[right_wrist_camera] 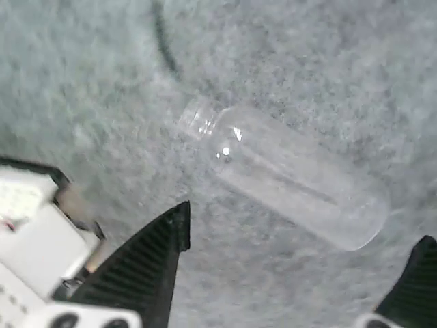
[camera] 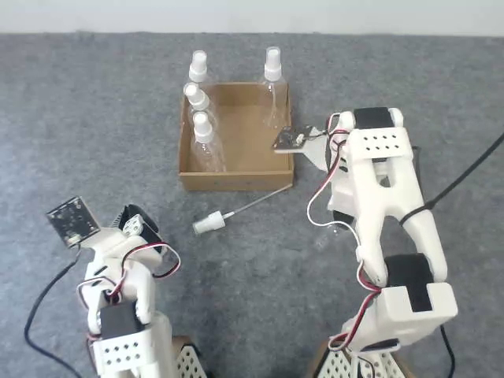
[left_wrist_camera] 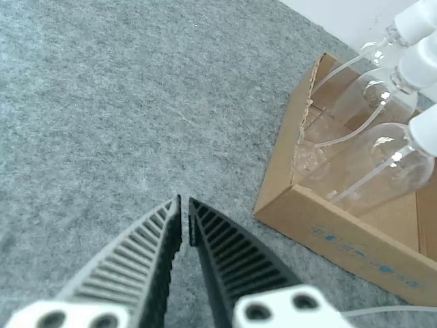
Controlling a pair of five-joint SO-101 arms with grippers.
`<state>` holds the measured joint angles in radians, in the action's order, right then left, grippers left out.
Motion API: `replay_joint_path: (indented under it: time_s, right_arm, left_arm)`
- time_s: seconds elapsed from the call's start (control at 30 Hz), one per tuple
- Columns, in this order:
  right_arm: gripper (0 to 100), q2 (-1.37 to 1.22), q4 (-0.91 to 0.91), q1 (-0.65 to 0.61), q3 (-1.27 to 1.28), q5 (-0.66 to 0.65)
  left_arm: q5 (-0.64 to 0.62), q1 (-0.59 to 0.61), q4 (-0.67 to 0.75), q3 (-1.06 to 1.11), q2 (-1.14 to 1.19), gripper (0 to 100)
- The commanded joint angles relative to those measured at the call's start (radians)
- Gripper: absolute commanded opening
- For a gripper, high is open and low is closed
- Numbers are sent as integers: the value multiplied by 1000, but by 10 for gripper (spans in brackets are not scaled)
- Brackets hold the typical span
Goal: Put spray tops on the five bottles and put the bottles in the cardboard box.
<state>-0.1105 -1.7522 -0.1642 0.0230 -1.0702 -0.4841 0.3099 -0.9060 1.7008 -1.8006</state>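
While four capped bottles [camera: 203, 130] stand in or just behind the cardboard box [camera: 236, 179], I see the fifth bottle [right_wrist_camera: 287, 181] lying uncapped on the tabletop [camera: 94, 118] beneath my wide-spread right hand [right_wrist_camera: 300, 229], its spray top [camera: 209, 224] loose before the box, and my left hand [left_wrist_camera: 184, 219] clenched on nothing.

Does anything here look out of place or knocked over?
Two things. A white spray top with a long thin tube lies loose on the grey carpet in front of the brown cardboard box, attached to no bottle. A clear plastic bottle lies on its side, neck uncapped, below the open right gripper.
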Motion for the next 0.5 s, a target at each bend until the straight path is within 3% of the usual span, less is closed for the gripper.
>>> replay_joint_path:
  time_s: [0.0,0.3,0.47]
  right_arm:
    - [417,61,-42,59,-2,-178]
    - [418,61,-33,117,86,-431]
    - [418,61,87,108,184,-465]
  left_arm:
    - [-3,3,25,-15,-17,13]
    - [-3,3,25,-15,-17,13]
    - [-3,3,25,-15,-17,13]
